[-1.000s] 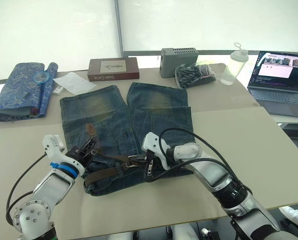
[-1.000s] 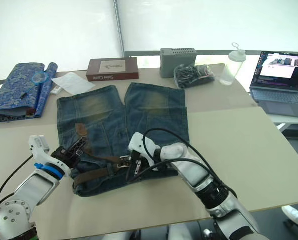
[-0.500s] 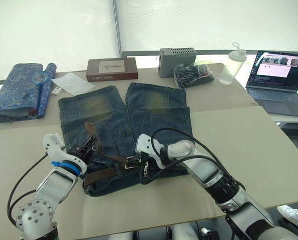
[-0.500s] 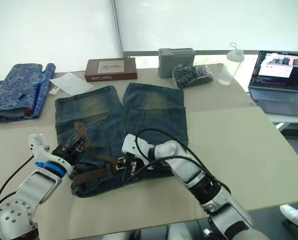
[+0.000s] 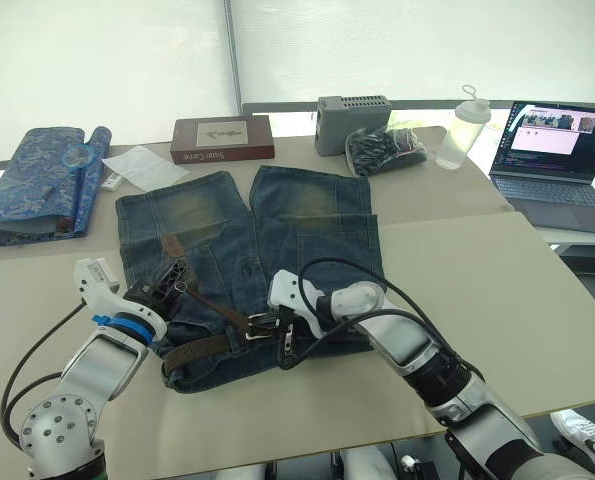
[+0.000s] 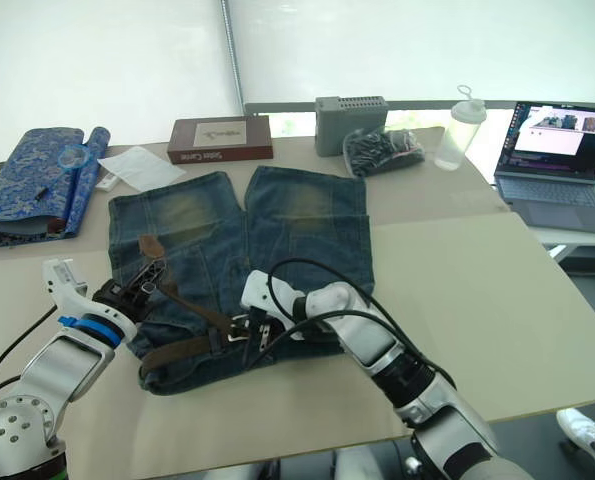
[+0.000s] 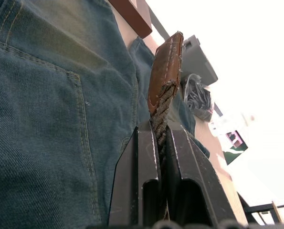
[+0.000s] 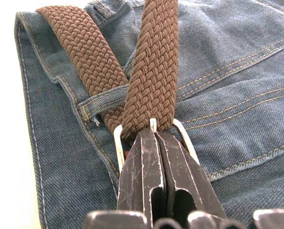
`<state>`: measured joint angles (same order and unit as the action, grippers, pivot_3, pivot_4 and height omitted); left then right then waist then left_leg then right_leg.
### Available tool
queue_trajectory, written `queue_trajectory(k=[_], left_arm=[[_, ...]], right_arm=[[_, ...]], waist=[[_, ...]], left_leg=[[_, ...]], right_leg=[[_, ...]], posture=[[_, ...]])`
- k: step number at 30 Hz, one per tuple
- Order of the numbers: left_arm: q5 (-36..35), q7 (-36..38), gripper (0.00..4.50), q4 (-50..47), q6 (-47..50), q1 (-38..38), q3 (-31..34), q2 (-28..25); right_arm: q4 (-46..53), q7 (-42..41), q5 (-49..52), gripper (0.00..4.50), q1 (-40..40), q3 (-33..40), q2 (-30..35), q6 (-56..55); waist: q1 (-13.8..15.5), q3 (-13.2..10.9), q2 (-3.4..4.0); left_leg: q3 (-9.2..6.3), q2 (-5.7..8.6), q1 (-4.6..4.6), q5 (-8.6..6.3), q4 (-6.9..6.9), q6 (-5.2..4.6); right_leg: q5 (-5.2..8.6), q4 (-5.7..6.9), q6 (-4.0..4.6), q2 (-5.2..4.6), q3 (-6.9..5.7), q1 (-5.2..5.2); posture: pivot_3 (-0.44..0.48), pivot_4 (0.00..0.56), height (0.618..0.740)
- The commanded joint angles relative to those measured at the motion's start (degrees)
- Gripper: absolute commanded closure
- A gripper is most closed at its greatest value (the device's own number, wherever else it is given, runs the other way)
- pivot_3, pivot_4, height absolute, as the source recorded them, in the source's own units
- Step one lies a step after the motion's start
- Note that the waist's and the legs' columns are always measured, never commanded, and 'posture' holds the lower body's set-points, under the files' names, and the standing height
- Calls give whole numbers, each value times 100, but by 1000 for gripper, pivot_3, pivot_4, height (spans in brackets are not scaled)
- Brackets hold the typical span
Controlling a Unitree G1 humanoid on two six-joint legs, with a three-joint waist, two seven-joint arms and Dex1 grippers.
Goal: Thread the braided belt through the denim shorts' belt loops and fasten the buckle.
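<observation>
Holding the buckle [image 8: 153, 138] pinned at the waistband, our right gripper [image 5: 289, 338] is closed on the silver frame, while our left gripper [image 5: 165, 287] clamps the braided belt [image 5: 222, 315] just below its leather tip [image 7: 164, 71]. The free end slants up and away over the denim shorts [image 5: 307, 215]. We judge pulling harder could drag the buckle loose or bunch the waistband.

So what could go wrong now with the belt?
The left gripper pinches only the thin bit of the belt just below its leather tip, so a hard pull might make it slip out. The right gripper is shut at the buckle; if it lets go, the buckle could slide. Pulling might also bunch up the shorts.
</observation>
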<state>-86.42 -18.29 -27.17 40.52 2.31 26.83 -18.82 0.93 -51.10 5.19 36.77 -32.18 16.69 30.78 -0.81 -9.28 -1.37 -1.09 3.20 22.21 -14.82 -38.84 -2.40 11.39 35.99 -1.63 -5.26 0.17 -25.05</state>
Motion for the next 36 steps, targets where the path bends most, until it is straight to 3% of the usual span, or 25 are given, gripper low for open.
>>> queue_trajectory(k=[1, 14, 22, 28, 36], left_arm=[[-113, 153, 4500, -80, -255, 72, 148, -178], [-658, 261, 4500, 378, -598, 220, 475, -393], [-511, 474, 4500, 220, -408, 286, 23, -547], [-334, 628, 4500, 142, -297, 619, -500, -594], [-141, 971, 4500, 359, -90, 1124, -1097, -636]], right_arm=[[-246, -79, -161, 4475, -180, -169, 45, 31], [-462, -102, -238, 4475, -237, -266, 46, -56], [-612, -111, -316, 4475, -235, -321, -17, -72], [-827, -169, -464, 4475, -189, -436, -137, 14], [-1031, -361, -682, 4475, -211, -742, -193, 30]], waist=[[0, 0, 0], [2, 1, -1], [4, 2, -2], [-7, 7, -5], [-17, 13, -6]], left_leg=[[0, 0, -1, 0, 0, 0], [0, -1, -9, 0, 2, 1], [0, -2, -29, -2, 8, 1], [-2, -4, -98, -8, 25, 3], [-1, -8, -112, -3, 52, 14]], right_leg=[[0, 0, 0, 0, 0, 1], [1, -1, 2, 0, -1, 7], [3, -4, 3, 1, -1, 25], [8, -21, 7, 4, -6, 91], [15, -17, 17, 13, -1, 88]], posture=[[0, 150, 740], [0, 150, 740], [0, 150, 740], [0, 150, 740], [0, 150, 740]])
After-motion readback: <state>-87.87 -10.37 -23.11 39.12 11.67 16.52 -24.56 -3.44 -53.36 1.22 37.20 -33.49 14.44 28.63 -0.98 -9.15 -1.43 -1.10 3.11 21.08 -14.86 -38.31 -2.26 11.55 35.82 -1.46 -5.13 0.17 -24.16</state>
